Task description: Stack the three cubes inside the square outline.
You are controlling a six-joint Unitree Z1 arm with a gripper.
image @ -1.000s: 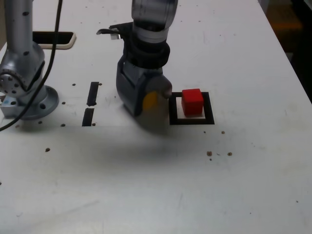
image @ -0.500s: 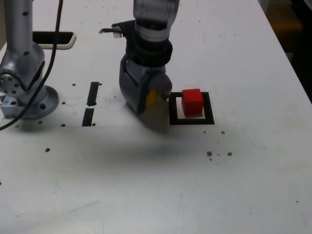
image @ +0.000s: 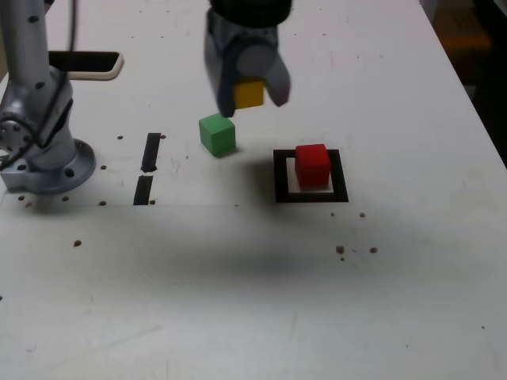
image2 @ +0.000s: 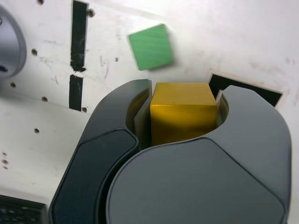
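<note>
My gripper (image: 249,93) hangs above the table, shut on the yellow cube (image: 249,93), which the wrist view shows clamped between both jaws (image2: 184,114). The green cube (image: 217,134) lies on the table below and to the exterior view's left of the gripper; in the wrist view the green cube (image2: 150,46) is clear of the jaws. The red cube (image: 313,165) sits inside the square outline (image: 281,194), to the exterior view's right of the gripper. Only a corner of the square outline (image2: 224,83) shows in the wrist view.
The arm's grey base (image: 40,134) stands at the exterior view's left. Two short black bar marks (image: 148,166) lie between the base and the green cube. A dark flat object (image: 83,63) rests at the back left. Small dark specks dot the white table.
The gripper closed on the yellow cube at table level and has risen with it, uncovering the green cube behind. The red cube has stayed in the outline.
</note>
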